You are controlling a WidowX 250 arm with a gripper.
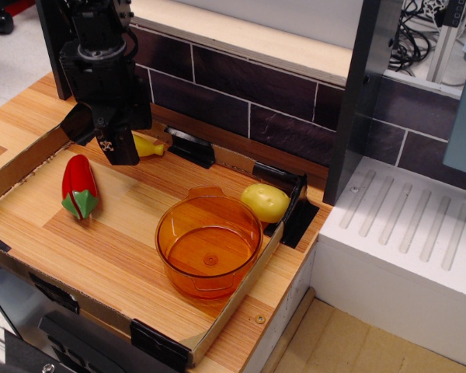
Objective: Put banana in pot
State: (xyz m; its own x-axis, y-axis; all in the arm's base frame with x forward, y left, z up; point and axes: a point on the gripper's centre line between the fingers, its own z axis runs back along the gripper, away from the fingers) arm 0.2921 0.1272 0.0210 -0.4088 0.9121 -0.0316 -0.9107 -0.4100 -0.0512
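Observation:
The banana [149,145] is small, glossy and yellow. It lies at the back of the wooden tray by the back wall, its left end hidden behind my gripper. My black gripper [101,138] hangs over the tray's back left corner with its fingers spread and nothing between them. Its right finger [125,148] stands just in front of the banana's left end; I cannot tell whether they touch. The orange translucent pot [209,245] stands empty near the tray's front right, well apart from the gripper.
A red and green toy pepper [79,187] lies at the tray's left. A pale yellow dimpled lump [266,202] sits behind the pot. Black clamps [191,147] line the tray's back rim. A white drainer [408,233] stands to the right.

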